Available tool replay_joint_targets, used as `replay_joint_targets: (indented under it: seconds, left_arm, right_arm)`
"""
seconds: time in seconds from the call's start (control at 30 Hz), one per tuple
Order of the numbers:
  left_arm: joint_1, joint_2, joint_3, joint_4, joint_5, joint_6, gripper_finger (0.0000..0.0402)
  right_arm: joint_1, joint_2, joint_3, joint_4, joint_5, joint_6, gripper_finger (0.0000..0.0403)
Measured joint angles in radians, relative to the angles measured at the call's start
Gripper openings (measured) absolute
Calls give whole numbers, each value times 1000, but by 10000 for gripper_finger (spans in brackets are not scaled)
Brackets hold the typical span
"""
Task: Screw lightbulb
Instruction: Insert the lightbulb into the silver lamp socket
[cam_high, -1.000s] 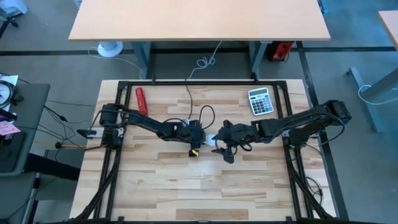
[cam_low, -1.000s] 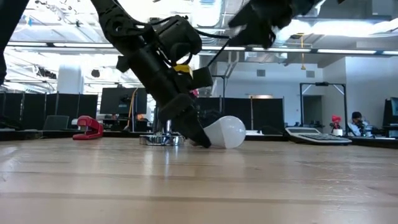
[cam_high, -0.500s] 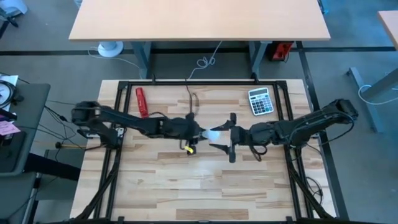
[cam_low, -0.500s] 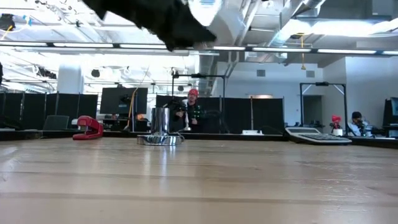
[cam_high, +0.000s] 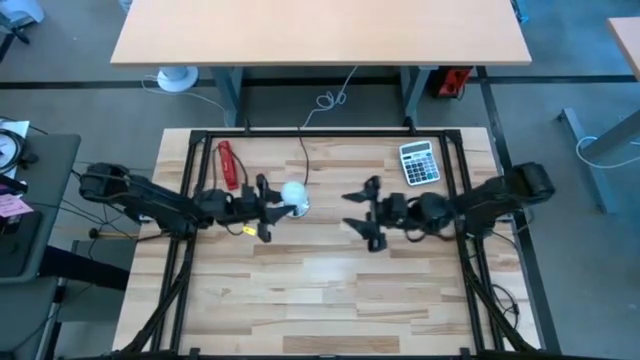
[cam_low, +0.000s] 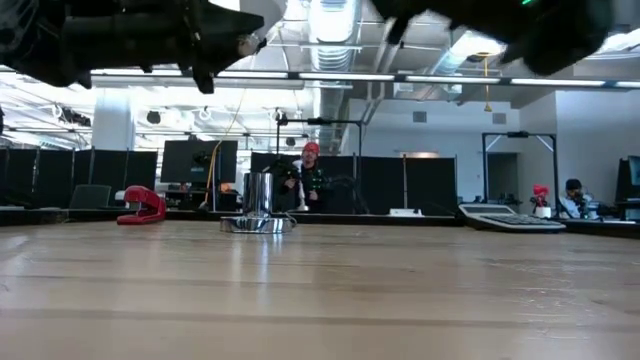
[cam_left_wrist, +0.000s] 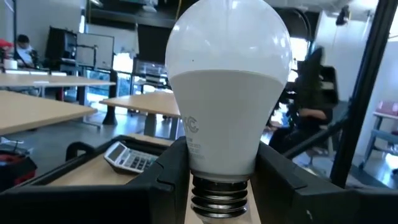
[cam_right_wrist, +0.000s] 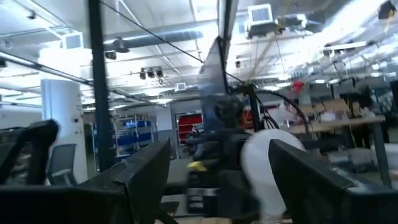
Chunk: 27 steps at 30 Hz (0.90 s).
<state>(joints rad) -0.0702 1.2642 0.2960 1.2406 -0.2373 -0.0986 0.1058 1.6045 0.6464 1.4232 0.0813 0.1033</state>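
Observation:
The white lightbulb (cam_high: 292, 192) is in the air, with my left gripper (cam_high: 268, 207) shut on it; the left wrist view shows the bulb (cam_left_wrist: 227, 81) large between the fingers. In the low view it shows only at the top edge (cam_low: 262, 12). The shiny metal socket (cam_low: 258, 205) stands upright on the table with nothing in it. In the high view the socket (cam_high: 302, 209) is partly hidden beneath the bulb. My right gripper (cam_high: 347, 211) hangs open to the bulb's right, holding nothing. My left gripper pinches the bulb's narrow white neck (cam_left_wrist: 196, 155), just above the grey screw base, between its two fingers (cam_left_wrist: 163, 183). The fingers reach about level from the table's left. The round end points up, and the bulb is lifted clear of the table.
A red stapler (cam_high: 228, 160) lies at the far left and a calculator (cam_high: 418, 162) at the far right. The socket's black cord (cam_high: 303, 160) runs toward the far edge. A black frame borders the wooden table (cam_high: 320, 290).
The bulb, which lay on the table beside the socket, has been lifted clear. My left gripper has risen with it and gone toward the table's left edge. My right gripper is still about where it was.

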Motion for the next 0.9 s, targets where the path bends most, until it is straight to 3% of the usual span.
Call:
replay_joint_targets:
  seconds: [0.13, 0.33, 0.53, 0.7, 0.9]
  left_arm:
    - [-3, 20, -2, 5, 17, 18, 114]
    - [-9, 32, 1, 4, 44, 27, 114]
    - [-9, 33, 1, -7, 55, 26, 114]
    - [-9, 33, 1, -21, 48, 23, 114]
    - [-9, 33, 1, -42, 30, 21, 114]
  right_arm:
    - [-78, 148, 112, 17, -86, 46, 282]
    - [-200, 276, 269, 2, -377, 185, 320]
    - [-221, 339, 389, -131, -402, 144, 394]
    - [-195, 347, 469, -358, -400, 33, 367]
    - [-191, 347, 498, -384, -398, 1, 312]
